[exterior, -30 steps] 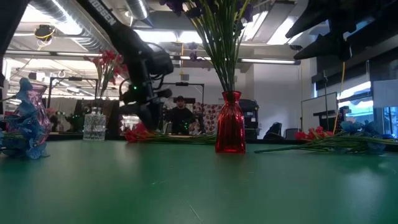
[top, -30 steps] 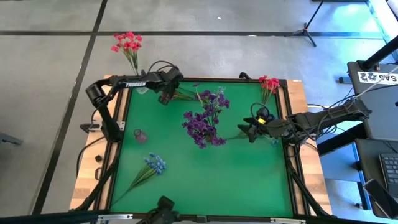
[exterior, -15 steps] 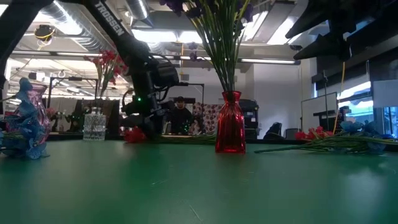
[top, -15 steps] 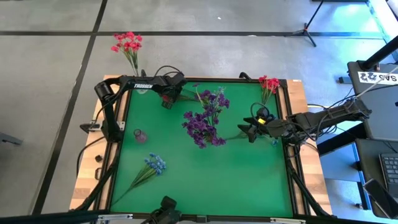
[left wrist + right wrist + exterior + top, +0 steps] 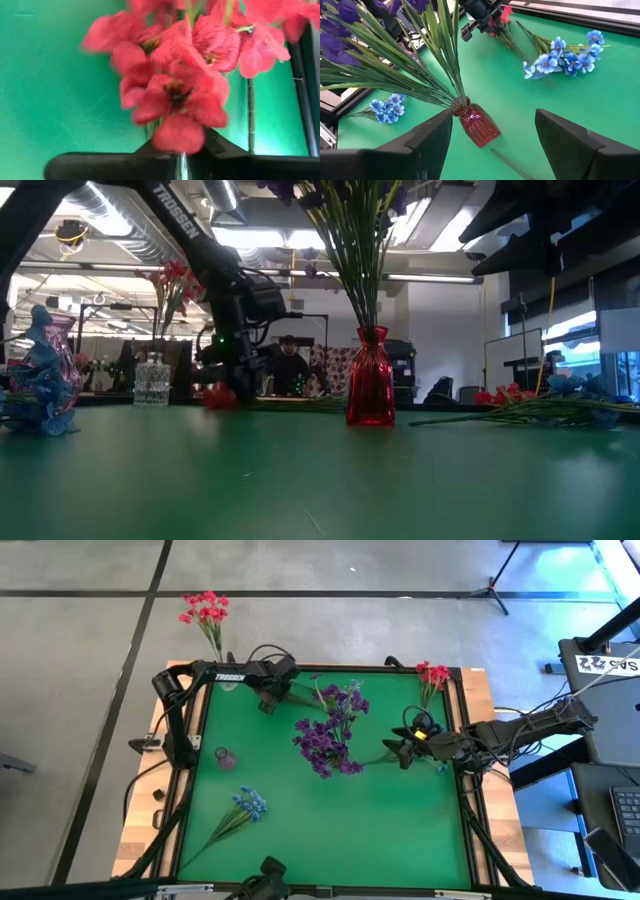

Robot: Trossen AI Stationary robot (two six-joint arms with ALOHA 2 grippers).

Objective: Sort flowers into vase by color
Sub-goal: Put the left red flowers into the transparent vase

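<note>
A red flower sprig (image 5: pixel 296 695) lies on the green table (image 5: pixel 330 830) near its far edge, stem pointing to the table's right. My left gripper (image 5: pixel 267 700) is down on its blossom end, shut on it; the red blossoms (image 5: pixel 172 95) fill the left wrist view. A red vase (image 5: pixel 476 128) with purple flowers (image 5: pixel 328 735) stands at the table's middle. My right gripper (image 5: pixel 393 752) is open just to the vase's right, and a gap shows on each side of the vase. My left gripper pinches the red sprig between its two fingers just behind the blossom cluster (image 5: pixel 178 150); the blossoms hide the exact spot. The fingers (image 5: pixel 228 385) come down from above. The sprig lies on the table, its stem (image 5: pixel 512 42) running toward the table's right.
A blue sprig (image 5: pixel 243 808) lies near the front left, another blue sprig (image 5: pixel 565 56) by the right edge. Red flowers (image 5: pixel 432 675) lie at the far right corner. A clear vase (image 5: pixel 152 380) with red flowers (image 5: pixel 205 610) stands at the far left; a small pink vase (image 5: pixel 225 757) stands left.
My left gripper has gone down to the table at the far edge and a little toward the right, onto the red sprig's blossom end. Its arm has barely moved sideways. The right arm and the vase have kept still.
</note>
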